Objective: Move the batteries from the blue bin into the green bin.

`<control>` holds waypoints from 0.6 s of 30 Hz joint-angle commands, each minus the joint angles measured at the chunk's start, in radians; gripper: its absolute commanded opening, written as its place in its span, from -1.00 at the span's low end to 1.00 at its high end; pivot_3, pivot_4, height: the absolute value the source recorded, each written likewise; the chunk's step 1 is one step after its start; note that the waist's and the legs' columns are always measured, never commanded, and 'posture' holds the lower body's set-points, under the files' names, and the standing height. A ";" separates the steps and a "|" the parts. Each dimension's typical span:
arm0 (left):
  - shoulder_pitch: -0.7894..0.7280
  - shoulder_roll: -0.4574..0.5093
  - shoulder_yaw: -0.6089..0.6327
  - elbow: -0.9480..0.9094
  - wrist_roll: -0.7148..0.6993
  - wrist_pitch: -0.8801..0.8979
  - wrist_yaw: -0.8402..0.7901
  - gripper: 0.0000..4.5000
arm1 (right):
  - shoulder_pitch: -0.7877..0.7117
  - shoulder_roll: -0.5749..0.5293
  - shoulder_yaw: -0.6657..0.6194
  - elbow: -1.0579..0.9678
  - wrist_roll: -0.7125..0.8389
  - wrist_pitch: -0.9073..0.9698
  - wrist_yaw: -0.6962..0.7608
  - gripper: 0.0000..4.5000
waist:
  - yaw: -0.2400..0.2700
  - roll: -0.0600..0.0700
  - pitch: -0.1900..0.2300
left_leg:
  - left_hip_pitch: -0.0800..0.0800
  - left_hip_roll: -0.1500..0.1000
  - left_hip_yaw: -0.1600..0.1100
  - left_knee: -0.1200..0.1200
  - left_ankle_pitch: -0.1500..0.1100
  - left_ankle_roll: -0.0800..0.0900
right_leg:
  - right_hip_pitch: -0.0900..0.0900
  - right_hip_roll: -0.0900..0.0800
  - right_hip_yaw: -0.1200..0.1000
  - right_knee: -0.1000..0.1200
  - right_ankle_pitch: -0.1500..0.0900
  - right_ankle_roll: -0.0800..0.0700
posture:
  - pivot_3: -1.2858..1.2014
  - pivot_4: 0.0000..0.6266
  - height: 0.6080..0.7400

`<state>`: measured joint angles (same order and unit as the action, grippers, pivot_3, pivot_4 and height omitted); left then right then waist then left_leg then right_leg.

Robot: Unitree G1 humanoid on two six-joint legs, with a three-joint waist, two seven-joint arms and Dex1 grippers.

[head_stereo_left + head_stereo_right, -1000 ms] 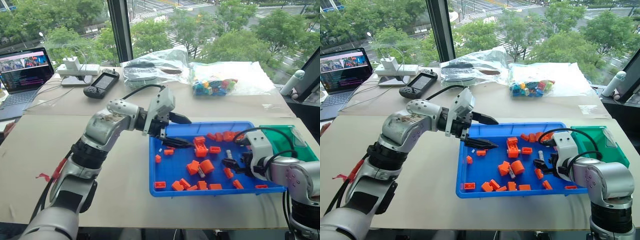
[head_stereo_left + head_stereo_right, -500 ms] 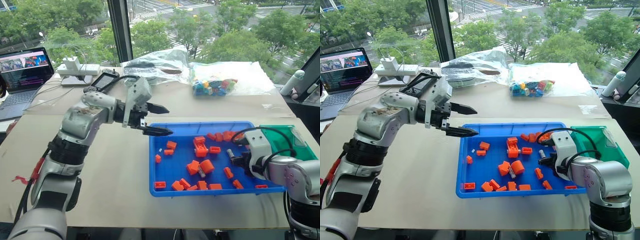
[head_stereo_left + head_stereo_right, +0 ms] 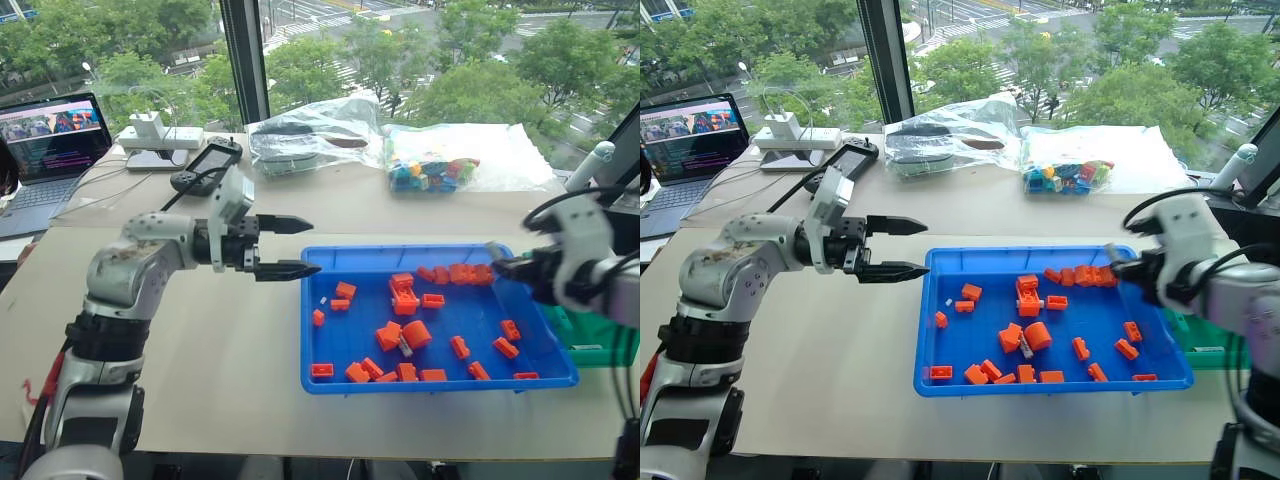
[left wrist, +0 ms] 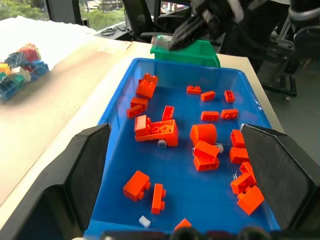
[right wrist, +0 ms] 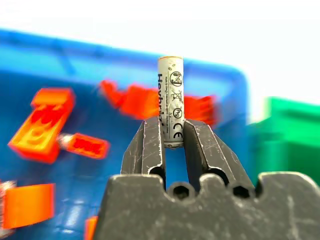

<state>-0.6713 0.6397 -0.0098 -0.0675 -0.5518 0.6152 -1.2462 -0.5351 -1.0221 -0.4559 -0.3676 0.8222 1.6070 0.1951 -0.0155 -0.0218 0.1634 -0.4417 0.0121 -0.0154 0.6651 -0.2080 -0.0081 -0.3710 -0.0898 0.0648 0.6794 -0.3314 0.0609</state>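
Note:
My right gripper [image 5: 171, 129] is shut on a whitish-grey battery [image 5: 170, 95], which sticks up past the fingertips. In the left eye view this gripper [image 3: 503, 264] hangs above the right end of the blue bin [image 3: 350, 335], close to the green bin [image 3: 592, 338]. Another battery [image 3: 403, 346] lies in the blue bin among several orange bricks [image 3: 403, 295]. My left gripper [image 3: 300, 247] is open and level, just outside the blue bin's left rim, with nothing between its fingers.
At the back of the table are a laptop [image 3: 45, 140], a power strip [image 3: 155, 137], a game controller [image 3: 205, 165], a clear plastic bag [image 3: 310, 130] and a bag of coloured bricks [image 3: 432, 172]. A white bottle [image 3: 592, 163] stands at the far right.
My right gripper shut on a battery in the blue bin and lifted it up and to the right. My left gripper drew back to the left, off the bin.

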 commanded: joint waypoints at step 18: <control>0.036 0.019 -0.058 -0.078 0.015 -0.080 -0.029 1.00 | 0.250 -0.099 -0.082 0.175 -0.231 -0.121 0.071 -0.19 | -0.005 0.000 0.000 | 0.001 0.001 0.002 0.000 0.000 0.000 | 0.000 0.001 0.002 -0.002 0.000 0.000 | 0.03 -0.52 0.88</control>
<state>-0.6330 0.6442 -0.0738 -0.1103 -0.5296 0.5412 -1.2709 -0.2722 -1.1096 -0.5166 -0.1838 0.6201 1.5169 0.2625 -0.0208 -0.0214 0.1632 -0.4411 0.0125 -0.0134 0.6646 -0.2082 -0.0078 -0.3712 -0.0893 0.0666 0.6770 -0.3314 0.0609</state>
